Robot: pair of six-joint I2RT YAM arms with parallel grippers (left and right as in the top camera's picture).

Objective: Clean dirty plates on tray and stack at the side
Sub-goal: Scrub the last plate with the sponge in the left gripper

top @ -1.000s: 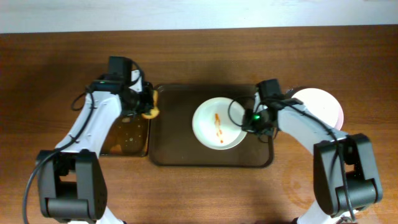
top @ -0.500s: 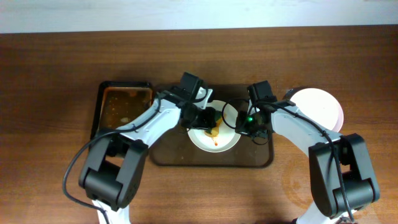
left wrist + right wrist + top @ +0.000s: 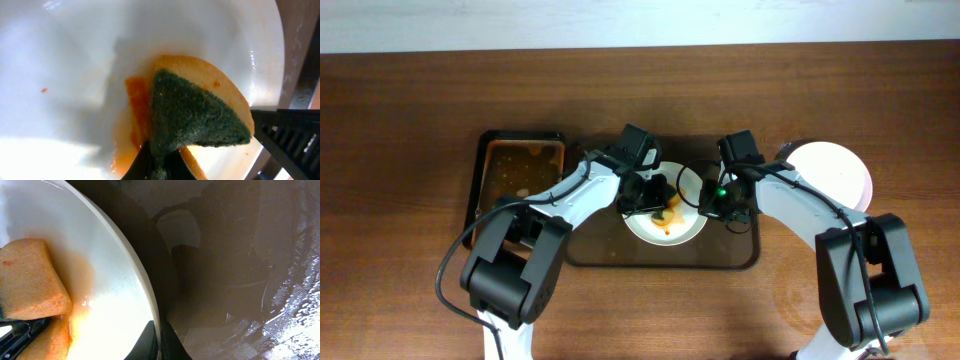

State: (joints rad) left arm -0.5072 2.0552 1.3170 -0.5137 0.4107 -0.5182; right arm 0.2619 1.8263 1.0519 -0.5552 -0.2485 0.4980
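A white plate (image 3: 678, 226) smeared with orange sauce lies on the dark brown tray (image 3: 590, 245). My left gripper (image 3: 658, 203) is shut on a yellow sponge with a green scouring face (image 3: 197, 117) and presses it on the plate (image 3: 75, 55). My right gripper (image 3: 712, 201) is shut on the plate's right rim (image 3: 145, 292), fingers either side of the edge. The sponge also shows in the right wrist view (image 3: 30, 280). A clean white plate (image 3: 835, 172) lies on the table to the right of the tray.
A narrow black tray (image 3: 520, 170) holding brownish liquid stands left of the brown tray. The wet brown tray floor (image 3: 260, 280) lies under the plate's rim. Bare wooden table (image 3: 640, 90) surrounds the trays.
My left arm has carried the sponge from the black tray to the plate and now rubs it there, spreading the sauce. My right gripper has stayed shut on the plate's rim.
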